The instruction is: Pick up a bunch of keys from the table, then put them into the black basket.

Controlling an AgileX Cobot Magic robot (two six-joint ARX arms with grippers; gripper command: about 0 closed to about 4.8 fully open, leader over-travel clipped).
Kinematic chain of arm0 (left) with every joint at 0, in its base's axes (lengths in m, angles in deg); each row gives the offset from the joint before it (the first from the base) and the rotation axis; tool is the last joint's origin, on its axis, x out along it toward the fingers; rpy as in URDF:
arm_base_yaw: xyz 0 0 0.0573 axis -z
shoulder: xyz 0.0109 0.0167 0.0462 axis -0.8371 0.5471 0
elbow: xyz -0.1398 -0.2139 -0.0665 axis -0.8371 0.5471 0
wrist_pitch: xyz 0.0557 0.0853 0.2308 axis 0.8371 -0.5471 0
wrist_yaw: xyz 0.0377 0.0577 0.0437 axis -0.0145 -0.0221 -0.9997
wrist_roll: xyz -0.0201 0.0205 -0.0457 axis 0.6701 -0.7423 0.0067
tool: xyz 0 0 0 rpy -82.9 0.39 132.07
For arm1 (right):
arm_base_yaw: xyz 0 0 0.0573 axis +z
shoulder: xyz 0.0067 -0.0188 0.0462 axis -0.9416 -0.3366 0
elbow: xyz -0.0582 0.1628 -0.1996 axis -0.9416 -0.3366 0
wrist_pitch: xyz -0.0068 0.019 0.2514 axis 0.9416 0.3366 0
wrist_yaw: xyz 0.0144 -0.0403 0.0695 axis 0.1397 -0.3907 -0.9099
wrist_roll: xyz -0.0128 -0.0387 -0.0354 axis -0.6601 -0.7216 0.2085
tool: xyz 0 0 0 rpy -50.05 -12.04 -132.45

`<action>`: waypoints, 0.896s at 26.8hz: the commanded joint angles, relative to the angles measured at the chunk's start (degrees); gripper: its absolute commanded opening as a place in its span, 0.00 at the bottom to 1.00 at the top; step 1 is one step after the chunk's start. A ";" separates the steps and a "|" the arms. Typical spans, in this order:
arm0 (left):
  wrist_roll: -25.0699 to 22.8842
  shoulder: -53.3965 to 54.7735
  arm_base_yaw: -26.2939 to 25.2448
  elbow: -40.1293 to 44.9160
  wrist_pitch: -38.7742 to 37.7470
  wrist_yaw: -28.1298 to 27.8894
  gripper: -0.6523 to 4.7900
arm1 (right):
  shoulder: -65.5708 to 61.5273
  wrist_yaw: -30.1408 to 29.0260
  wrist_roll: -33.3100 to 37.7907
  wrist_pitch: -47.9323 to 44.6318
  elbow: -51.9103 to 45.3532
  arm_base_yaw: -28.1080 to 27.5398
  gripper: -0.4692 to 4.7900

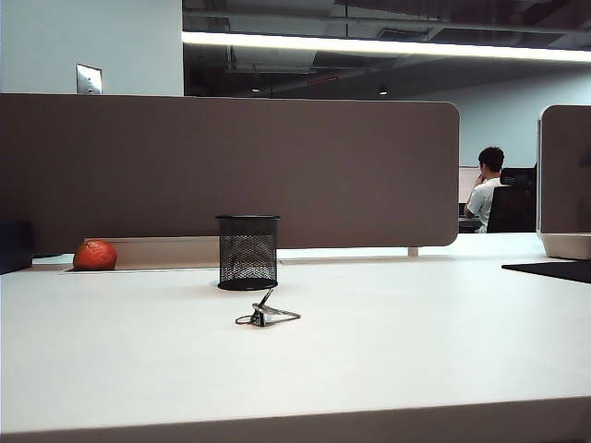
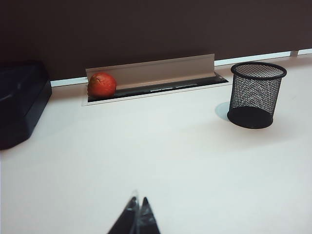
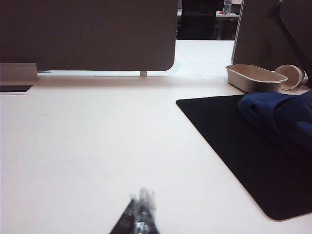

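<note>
The bunch of keys (image 1: 267, 315) lies on the white table (image 1: 416, 332), just in front of the black basket (image 1: 247, 252). That wire-mesh basket (image 2: 256, 94) stands upright and also shows in the left wrist view, where no keys appear. My left gripper (image 2: 138, 200) is shut with nothing in it, low over bare table well short of the basket. My right gripper (image 3: 142, 197) is shut and empty too, over bare table beside a black mat; keys and basket are out of its view. Neither gripper shows in the exterior view.
An orange-red fruit (image 1: 95, 256) rests in a slot by the brown partition (image 1: 231, 166). A dark box (image 2: 19, 102) sits to the left of it. To the right lie a black mat (image 3: 243, 146), a blue cloth (image 3: 282, 117) and a beige tray (image 3: 253, 78).
</note>
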 commanded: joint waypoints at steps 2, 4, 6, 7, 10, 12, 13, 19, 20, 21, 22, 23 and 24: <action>-0.02 0.02 0.00 -0.17 1.22 0.00 0.11 | 0.04 -0.26 0.87 -0.96 0.48 0.07 0.08; 0.00 0.04 0.00 -0.28 1.79 0.04 0.11 | 0.04 -0.22 4.68 -0.35 1.57 0.07 0.08; 0.00 0.04 0.00 -0.42 1.81 1.44 0.11 | 0.04 -0.07 4.96 2.43 3.52 0.07 0.08; -0.02 0.04 0.00 -0.59 1.68 2.29 0.11 | 0.04 -0.02 4.96 3.08 4.24 0.07 0.08; -0.02 0.04 0.02 -1.42 1.75 5.33 0.11 | 0.02 -0.04 4.98 4.85 8.31 0.07 0.08; 0.00 0.04 0.02 -2.36 1.73 6.56 0.11 | -0.55 -0.07 6.69 6.84 13.22 0.07 0.08; 0.02 0.04 0.04 -2.54 1.77 7.13 0.11 | -1.22 -0.04 8.00 7.98 14.84 0.04 0.08; 0.02 0.04 0.02 -2.86 1.73 13.16 0.11 | -9.44 -2.40 10.51 15.50 24.96 0.09 0.08; 0.02 0.04 0.02 -2.86 1.73 14.16 0.11 | -11.23 -3.45 10.51 16.24 26.69 0.09 0.08; 0.02 0.04 0.02 -2.86 1.75 15.10 0.11 | -12.72 -4.46 10.51 16.74 28.13 0.11 0.08; 0.02 0.04 0.02 -2.86 1.77 15.69 0.11 | -14.32 -5.49 10.51 17.20 29.59 0.09 0.08; 0.02 0.04 0.02 -2.86 1.75 16.24 0.11 | -16.35 -6.56 10.51 17.90 31.41 0.09 0.08; 0.02 0.04 0.02 -2.86 1.75 17.03 0.11 | -18.38 -7.15 10.51 18.75 33.22 0.11 0.08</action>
